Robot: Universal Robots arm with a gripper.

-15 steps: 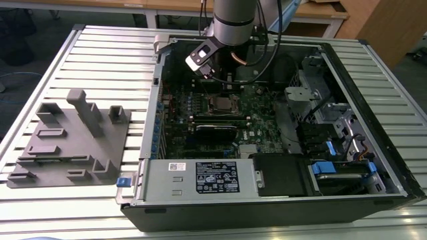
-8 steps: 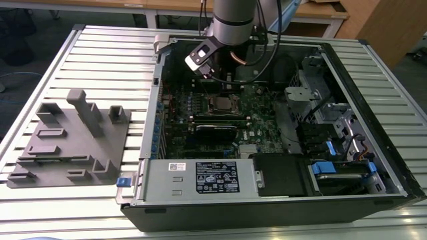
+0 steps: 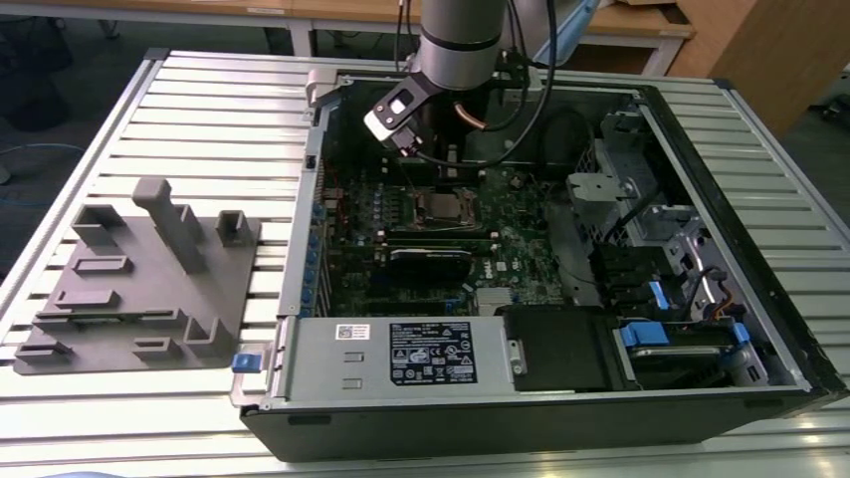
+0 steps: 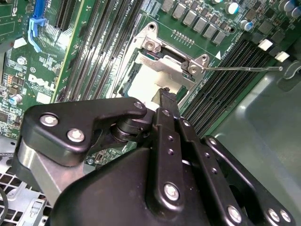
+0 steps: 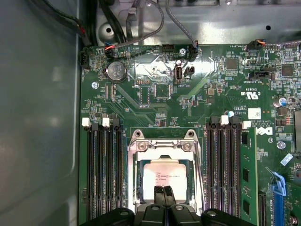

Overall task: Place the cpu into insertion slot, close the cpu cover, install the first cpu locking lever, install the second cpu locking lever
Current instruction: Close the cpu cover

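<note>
The cpu [image 5: 162,175] lies flat in the insertion slot [image 5: 133,181] on the green board; its pale top also shows in the second wrist view [image 4: 141,89]. The silvery cpu cover [image 5: 163,146] lies down around the chip, which shows through its cut-out. My gripper [image 5: 163,192] hangs just above the chip's near edge, its two narrow fingertips pressed together, shut and holding nothing. In the second wrist view a thin metal lever rod [image 4: 244,68] sticks out sideways from the socket corner over the memory slots. In the exterior view the gripper [image 3: 422,159] is inside the case above the socket [image 3: 445,206].
Long black memory slots [image 5: 103,174] flank the socket on both sides. The case walls, a power supply [image 3: 398,358], drive cages [image 3: 664,239] and cables [image 3: 531,129] crowd the board. A grey fixture plate [image 3: 139,279] sits on the table at the exterior view's left.
</note>
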